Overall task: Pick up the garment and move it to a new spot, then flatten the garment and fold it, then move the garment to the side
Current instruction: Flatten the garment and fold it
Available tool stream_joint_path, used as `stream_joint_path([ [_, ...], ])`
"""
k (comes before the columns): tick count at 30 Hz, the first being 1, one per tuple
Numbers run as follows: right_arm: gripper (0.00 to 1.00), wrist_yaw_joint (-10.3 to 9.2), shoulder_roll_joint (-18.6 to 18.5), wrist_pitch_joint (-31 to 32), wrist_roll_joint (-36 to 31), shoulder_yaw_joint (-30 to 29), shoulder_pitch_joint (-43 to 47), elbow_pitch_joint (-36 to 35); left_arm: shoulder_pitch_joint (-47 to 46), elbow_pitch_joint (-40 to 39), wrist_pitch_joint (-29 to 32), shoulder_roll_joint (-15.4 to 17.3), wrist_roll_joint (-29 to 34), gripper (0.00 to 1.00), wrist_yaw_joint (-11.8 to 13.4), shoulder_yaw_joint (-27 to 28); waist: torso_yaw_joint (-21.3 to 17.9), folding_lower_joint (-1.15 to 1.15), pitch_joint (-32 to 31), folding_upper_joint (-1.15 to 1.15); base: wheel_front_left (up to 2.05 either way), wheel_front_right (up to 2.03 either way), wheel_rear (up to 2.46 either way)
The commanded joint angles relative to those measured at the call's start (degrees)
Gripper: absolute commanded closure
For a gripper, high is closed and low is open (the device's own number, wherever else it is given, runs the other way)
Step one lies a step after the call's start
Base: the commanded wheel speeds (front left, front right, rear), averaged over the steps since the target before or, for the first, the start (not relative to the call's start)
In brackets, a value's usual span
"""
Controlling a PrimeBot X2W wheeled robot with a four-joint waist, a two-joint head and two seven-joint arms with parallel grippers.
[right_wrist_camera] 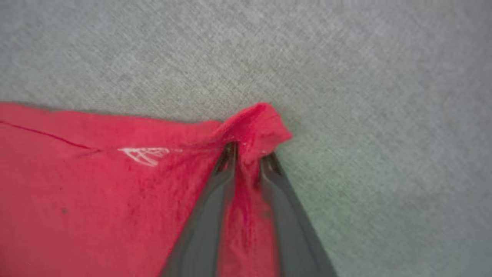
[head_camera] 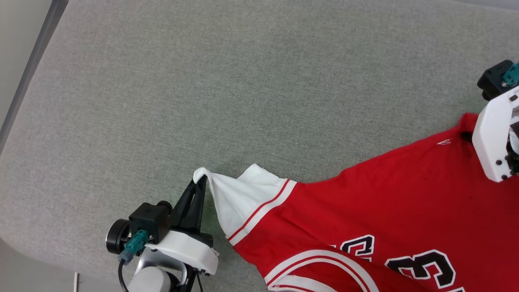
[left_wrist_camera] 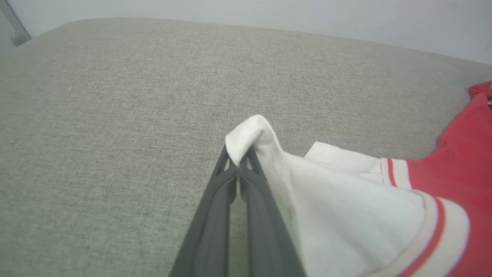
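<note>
The garment (head_camera: pixel 365 202) lies spread on the grey fabric surface (head_camera: pixel 202 81). The left gripper (head_camera: pixel 201 182) pinches its white sleeve tip, and the right gripper (right_wrist_camera: pixel 250 154) pinches a bunched red hem corner.

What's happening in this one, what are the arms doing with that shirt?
The soft bright red T-shirt with white sleeves lies on the grey fabric surface. The left gripper is shut on the tip of one white sleeve, and the right gripper pinches a bunched red hem corner. Both ends seem gripped for pulling it flat.
</note>
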Motion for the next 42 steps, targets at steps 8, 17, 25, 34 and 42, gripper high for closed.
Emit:
stream_joint_path([
  [8, 1.0, 0.0, 0.01, -11.09, 1.89, 0.14, -1.13, 0.48, 1.47, 0.14, -0.4, 0.86, 0.37, 1.0, 0.02, 1.34, -2.81, 0.0, -4.31, 0.0, 0.0, 0.0, 0.0],
  [17, 1.0, 0.01, 1.07, -26.51, 2.5, -5.46, 4.52, -4.75, 1.67, -4.65, -0.28, 4.87, 1.07, 1.0, 0.34, 4.08, -6.9, 0.0, -11.01, 0.0, 0.0, 0.0, 0.0],
  [25, 1.0, 0.01, 4.03, -31.81, -0.48, -15.53, 8.51, -11.98, -6.45, -12.82, 3.31, 9.38, 1.83, 1.0, 0.29, 7.25, -10.18, 0.0, -13.9, 0.0, 0.0, 0.0, 0.0],
  [34, 1.0, 0.01, 9.96, -30.56, -6.65, -25.82, 5.34, -19.91, -22.56, -18.22, 9.48, 14.34, 2.69, 1.0, -2.33, 8.8, -12.54, 0.0, -12.9, 0.0, 0.0, 0.0, 0.0],
  [42, 1.0, 0.01, 12.48, -27.38, -10.52, -28.89, -2.42, -23.81, -38.47, -17.43, 13.97, 14.17, 3.21, 1.0, -5.09, 6.68, -12.33, 0.0, -6.64, 0.0, 0.0, 0.0, 0.0],
])
